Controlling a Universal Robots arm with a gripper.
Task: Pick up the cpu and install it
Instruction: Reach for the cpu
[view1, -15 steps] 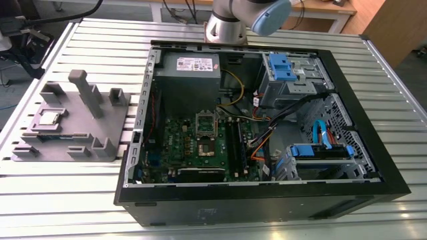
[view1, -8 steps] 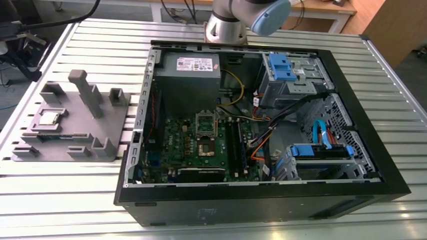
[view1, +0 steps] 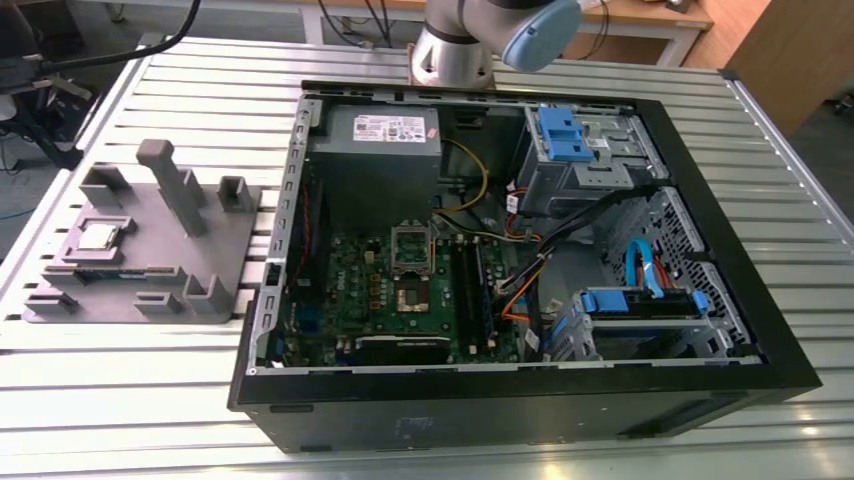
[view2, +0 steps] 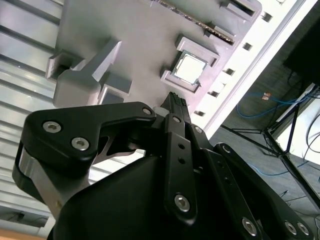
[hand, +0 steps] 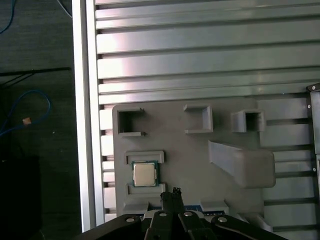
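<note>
The cpu (view1: 96, 236) is a small silver square lying flat in a recessed pocket of the grey plastic tray (view1: 227, 250), at the exterior view's left. Both wrist views look down on the cpu (hand: 145, 173) (view2: 189, 68) in its pocket from well above. My gripper (hand: 171, 192) (view2: 175, 97) hangs high over the tray (hand: 190, 155), its black fingertips pressed together with nothing between them, clear of the chip. The motherboard's socket (view1: 411, 285) lies inside the open computer case (view1: 694, 300).
Upright blocks (view1: 167, 180) rise from the tray beside the cpu. The arm's base (view1: 461, 45) stands behind the case. Cables, drive bays with blue clips (view1: 561, 135) and a power supply (view1: 380, 135) crowd the case. The slatted metal table (view1: 120, 400) ends close to the tray.
</note>
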